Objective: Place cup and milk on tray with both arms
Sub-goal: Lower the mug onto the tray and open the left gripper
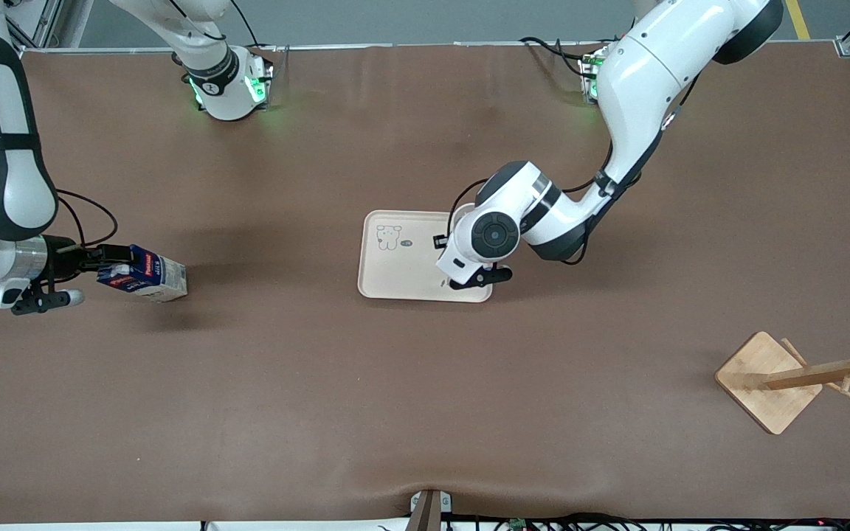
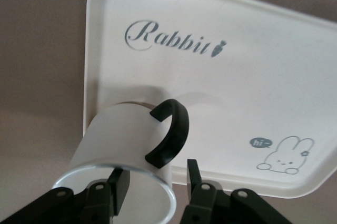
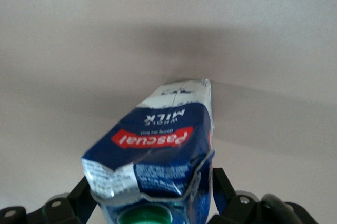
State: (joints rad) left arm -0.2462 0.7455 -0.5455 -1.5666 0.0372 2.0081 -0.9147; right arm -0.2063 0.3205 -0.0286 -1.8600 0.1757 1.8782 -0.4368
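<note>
The white cup [image 2: 116,134] with its black handle [image 2: 168,134] stands upright on the beige tray [image 2: 210,87], close to one edge. My left gripper [image 2: 156,177] hangs over it, open: one finger is inside the cup and the other finger [image 2: 193,176] stands just off the wall. In the front view the left gripper [image 1: 462,258] covers the cup at the tray's [image 1: 395,273] end toward the left arm. At the right arm's end of the table, my right gripper [image 1: 119,269] [image 3: 152,187] is closing on the cap end of the tilted blue milk [image 1: 152,274] [image 3: 152,140].
A wooden rack [image 1: 768,380] with pegs stands toward the left arm's end, nearer to the front camera than the tray. Brown table surface [image 1: 285,369] stretches between the milk and the tray.
</note>
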